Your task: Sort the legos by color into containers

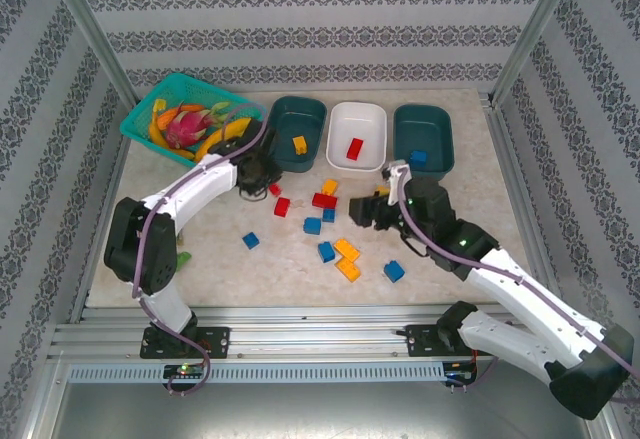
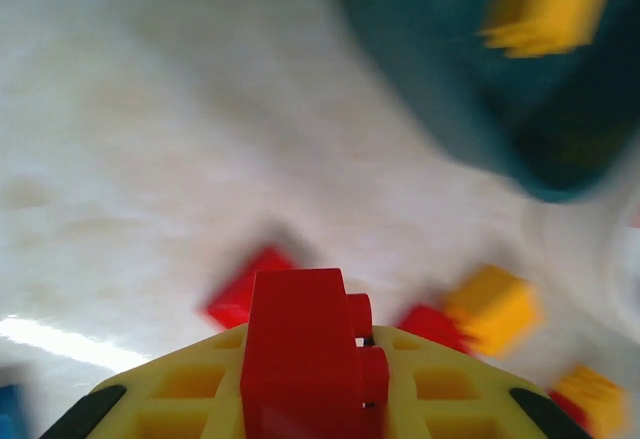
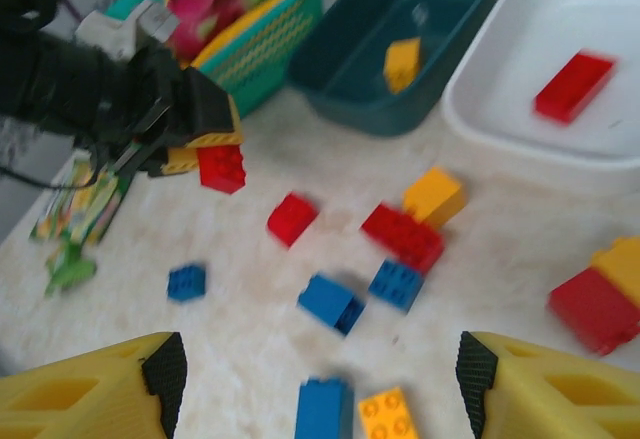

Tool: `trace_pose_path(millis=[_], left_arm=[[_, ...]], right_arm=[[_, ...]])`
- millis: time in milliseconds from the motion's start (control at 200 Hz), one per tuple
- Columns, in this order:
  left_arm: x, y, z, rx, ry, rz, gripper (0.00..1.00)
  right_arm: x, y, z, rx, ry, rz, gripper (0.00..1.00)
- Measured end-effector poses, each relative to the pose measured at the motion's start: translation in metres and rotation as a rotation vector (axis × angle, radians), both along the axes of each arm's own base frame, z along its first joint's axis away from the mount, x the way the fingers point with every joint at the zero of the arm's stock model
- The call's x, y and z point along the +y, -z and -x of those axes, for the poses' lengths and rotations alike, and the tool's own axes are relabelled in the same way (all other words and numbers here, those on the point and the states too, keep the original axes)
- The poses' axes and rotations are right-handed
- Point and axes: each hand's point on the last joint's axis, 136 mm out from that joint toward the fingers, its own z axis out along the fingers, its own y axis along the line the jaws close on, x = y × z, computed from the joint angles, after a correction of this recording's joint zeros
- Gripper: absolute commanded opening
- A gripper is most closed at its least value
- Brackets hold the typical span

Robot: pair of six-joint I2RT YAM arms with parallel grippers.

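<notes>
Red lego [image 3: 222, 167] sits clamped in the jaws of the left gripper [image 3: 205, 139], near the left teal tub [image 1: 300, 107]. The right gripper [image 1: 363, 209] holds its jaws apart and empty over loose legos [image 1: 347, 251] on the desk [image 1: 220, 259]. Behind, the left teal tub holds a yellow lego [image 1: 299, 144], the white tub [image 1: 357, 109] a red one, the right teal tub [image 1: 423, 112] a blue one.

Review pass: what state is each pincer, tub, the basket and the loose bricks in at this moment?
Left pincer: shut on red lego.
Right pincer: open, empty, over the loose legos.
Left teal tub: holds one yellow brick.
White tub: holds one red brick.
Right teal tub: holds one blue brick.
Basket: full of fruit.
Loose legos: scattered on the table, unsorted.
</notes>
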Motion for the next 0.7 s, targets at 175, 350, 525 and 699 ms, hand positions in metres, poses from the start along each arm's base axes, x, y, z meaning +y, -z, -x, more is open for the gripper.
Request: trace_pose_path(millis=[175,350,525,699], left_arm=[[-0.066,-0.036,-0.044,-0.133,0.153,0.039,0.23],[-0.116,-0.022,-0.077,-0.170,0.275,0.040,0.23],[-0.144,-0.004,-0.107,-0.203,0.347,0.035,0.23],[-0.166,0.006,-0.135,-0.247,0.388,0.051,0.23]], right_arm=[[-0.038,-0.012,-0.045,0.007,0.194,-0.005,0.72],[-0.069,0.006,-0.074,0.093,0.343,-0.026,0.72],[-0.074,0.011,-0.093,0.145,0.395,-0.050,0.73],[-0.085,0.022,-0.106,0.203,0.456,-0.085,0.73]])
